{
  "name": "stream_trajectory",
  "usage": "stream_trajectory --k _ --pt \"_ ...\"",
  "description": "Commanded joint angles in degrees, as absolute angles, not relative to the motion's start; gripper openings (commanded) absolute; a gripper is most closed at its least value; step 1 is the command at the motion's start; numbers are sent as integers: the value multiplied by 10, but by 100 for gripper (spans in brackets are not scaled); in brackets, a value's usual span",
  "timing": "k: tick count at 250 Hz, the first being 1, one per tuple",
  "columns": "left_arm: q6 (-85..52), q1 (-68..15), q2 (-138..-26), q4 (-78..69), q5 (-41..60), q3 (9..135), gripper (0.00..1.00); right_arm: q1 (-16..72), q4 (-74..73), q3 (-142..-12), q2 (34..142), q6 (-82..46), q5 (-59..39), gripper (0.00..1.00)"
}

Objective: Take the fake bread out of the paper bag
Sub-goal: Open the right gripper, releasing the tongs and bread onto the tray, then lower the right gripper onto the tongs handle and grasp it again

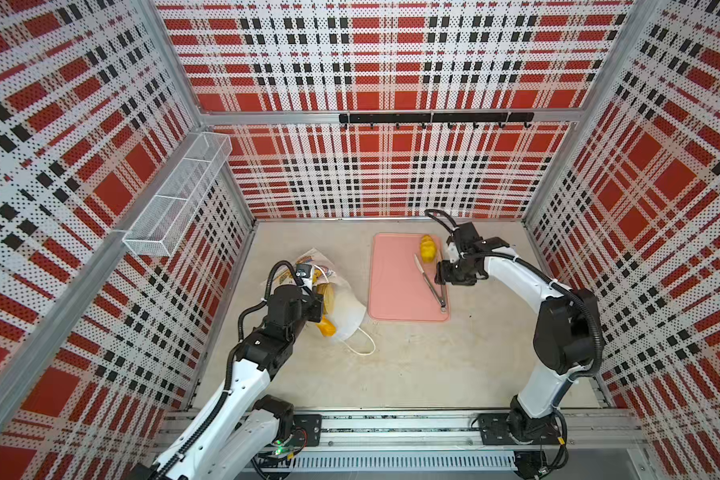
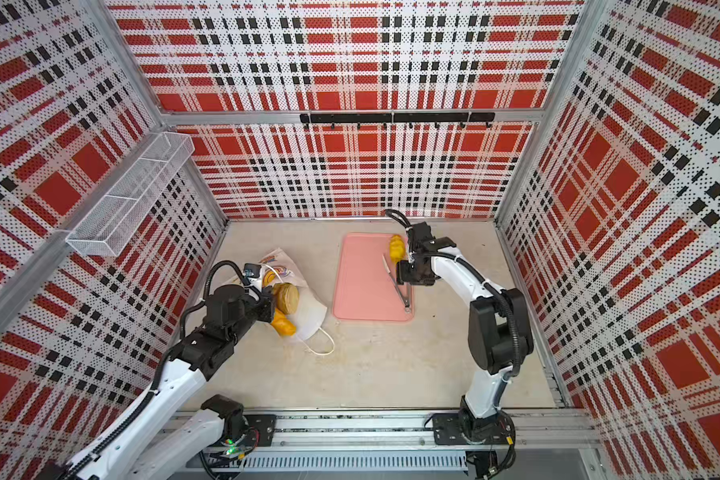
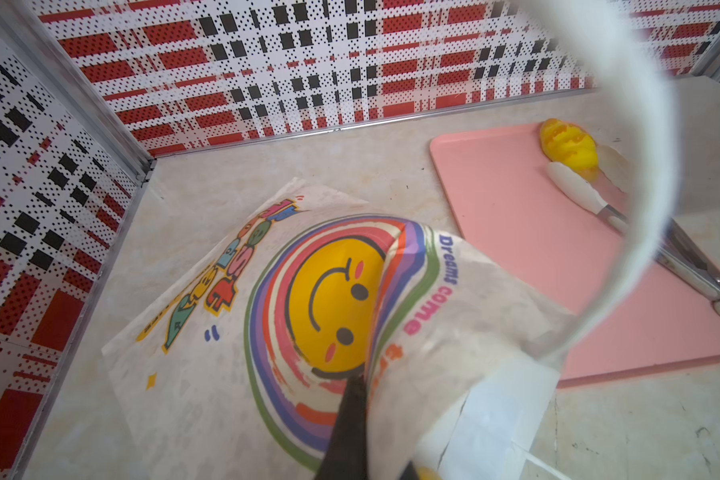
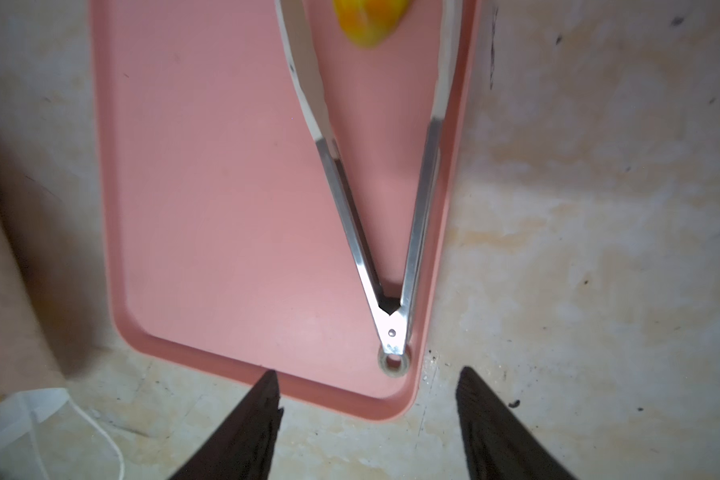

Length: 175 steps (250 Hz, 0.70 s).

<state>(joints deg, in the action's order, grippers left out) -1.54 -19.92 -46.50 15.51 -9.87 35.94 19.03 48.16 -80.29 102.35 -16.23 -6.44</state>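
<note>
Red, white and black plaid perforated walls on three sides of a pale marbled bench (image 1: 412, 374). On its side toward the left, the paper bag (image 1: 350, 309), long axis slanting from the closed end at the back-left to the mouth nearer the front. At that mouth, spilling out, two pieces of the fake bread: a round brown bun (image 2: 287, 298) and, just in front of it, a yellow piece (image 2: 284, 327). One more yellow piece (image 1: 427, 248) already out, at the far end of the pink tray (image 1: 391, 291).

Pinched together on a fold of the bag's printed side, close by the bun: the left end effector (image 3: 360, 399). Jaws apart and empty, poised above the tongs (image 4: 420, 199): the right end effector (image 4: 368, 376). Tongs spread flat on the tray, hinge toward the front, tips toward the back.

From the right end effector, bag mouth well off toward the robot's left; left arm far nearer, but busy with the paper. Probably tongs first, then across.

Bag interior unseen, so count of bread left inside impossible to tell. Left wrist view half veiled by a blurred cord handle (image 3: 653, 166); left fingertips hidden under the wrist in both top views.
</note>
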Motion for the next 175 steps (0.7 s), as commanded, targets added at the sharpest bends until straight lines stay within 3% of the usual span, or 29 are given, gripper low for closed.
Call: stream_trajectory --k 1,118,175 --pt "-14 -205 -458 142 -104 365 0 213 405 -764 1004 -173 -68 69" --pt "-12 -208 -461 146 -108 366 0 229 432 -778 1064 -171 -2 67" --pt "-11 -209 -462 146 -108 366 0 229 420 -778 1084 -174 -19 66"
